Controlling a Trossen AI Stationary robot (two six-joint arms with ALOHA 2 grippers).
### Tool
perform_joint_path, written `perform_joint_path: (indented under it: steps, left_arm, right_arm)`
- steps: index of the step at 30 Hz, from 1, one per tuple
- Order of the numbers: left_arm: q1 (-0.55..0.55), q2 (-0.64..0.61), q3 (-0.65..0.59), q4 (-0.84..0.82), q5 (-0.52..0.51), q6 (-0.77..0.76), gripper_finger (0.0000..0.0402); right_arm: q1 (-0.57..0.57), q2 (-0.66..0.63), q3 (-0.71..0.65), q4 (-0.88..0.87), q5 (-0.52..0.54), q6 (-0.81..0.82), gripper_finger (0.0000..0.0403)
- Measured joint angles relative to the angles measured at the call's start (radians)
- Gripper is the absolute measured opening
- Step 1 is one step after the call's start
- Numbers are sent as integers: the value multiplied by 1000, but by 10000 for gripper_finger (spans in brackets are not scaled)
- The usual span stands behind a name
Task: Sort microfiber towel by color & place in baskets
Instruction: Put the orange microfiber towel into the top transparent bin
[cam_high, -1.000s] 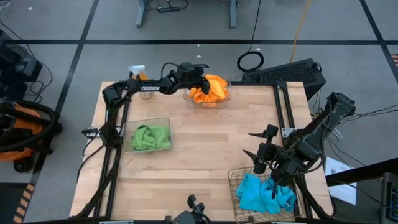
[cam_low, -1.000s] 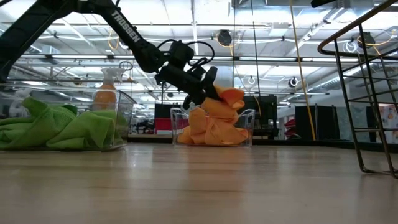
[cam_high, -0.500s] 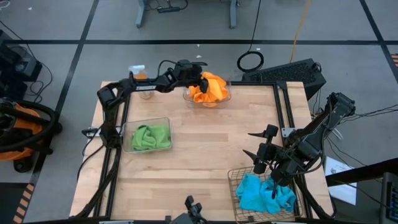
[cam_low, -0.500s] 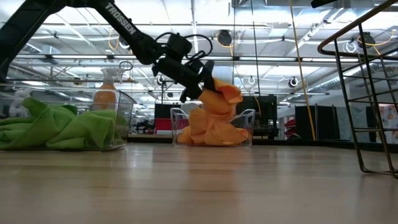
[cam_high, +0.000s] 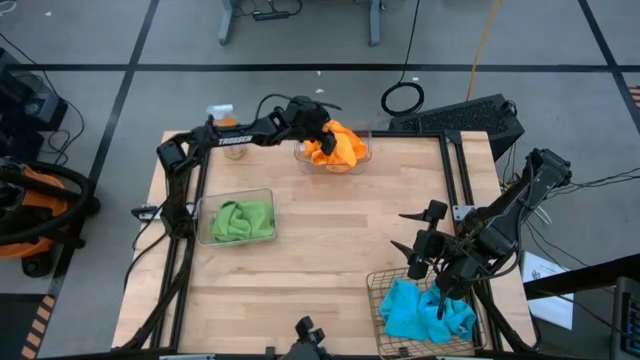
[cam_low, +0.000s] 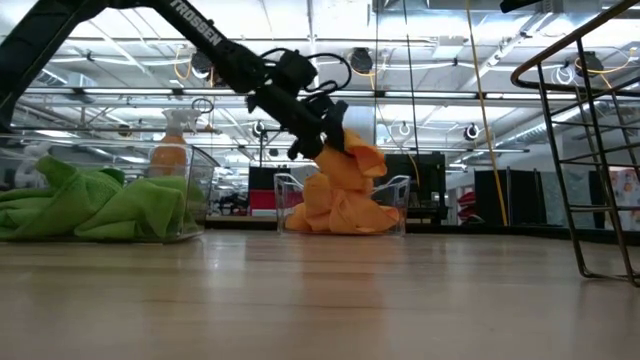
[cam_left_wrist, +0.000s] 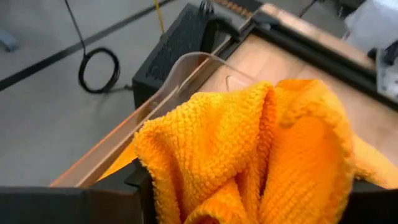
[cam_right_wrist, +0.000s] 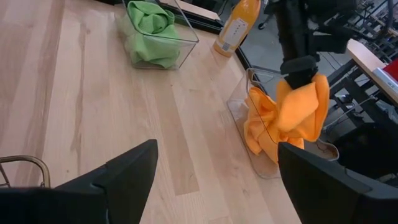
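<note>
My left gripper (cam_high: 320, 126) is part open around an orange towel (cam_high: 343, 143) above a clear tub (cam_high: 366, 157) at the table's far edge. A second orange towel (cam_right_wrist: 260, 132) lies in that tub. Two green towels (cam_high: 240, 219) lie in another clear tub (cam_high: 270, 196) at the left. Blue towels (cam_high: 425, 311) lie in the wire basket (cam_high: 374, 287) at the near right. My right gripper (cam_high: 408, 232) is open and empty, above the table just on the far side of the wire basket. My left gripper has a bunched upper part (cam_left_wrist: 205, 205) of the orange towel between its two fingers, several layers together. The fingers slant down from the table's left side. The towel hangs below them (cam_right_wrist: 303, 109), and its lower end rests on the orange heap (cam_low: 340, 212) in the tub.
An orange spray bottle (cam_low: 170, 152) stands at the far left corner, beside the left arm. A black box (cam_high: 460, 120) lies off the table's far right corner. Bare wood (cam_high: 330, 240) lies between the three containers.
My left gripper has risen a little above the far tub, now part open around the orange towel. The towel's upper part has sunk a little, while its lower end stays on the heap in the tub.
</note>
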Motion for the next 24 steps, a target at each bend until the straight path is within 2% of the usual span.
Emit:
perform_joint_path:
  steps: [3, 7, 12, 16, 20, 24]
  left_arm:
    - [-2, 0, 83, -153, -11, 46, 236]
    - [-12, 0, 170, -276, -33, 124, 236]
    - [-37, 0, 263, -299, -40, 203, 236]
    - [-65, 0, 269, -270, -88, 331, 236]
    - [-100, 12, 269, -361, -98, 608, 236]
    - [-128, 15, 267, -441, -168, 681, 235]
  right_arm:
    - [0, 0, 0, 0, 0, -1, 320]
    - [0, 0, 0, 0, 1, -7, 320]
    - [0, 0, 0, 0, 5, -10, 320]
    - [0, 0, 0, 2, 5, -10, 320]
    - [0, 0, 0, 2, 3, -9, 320]
    - [0, 0, 0, 2, 0, -9, 320]
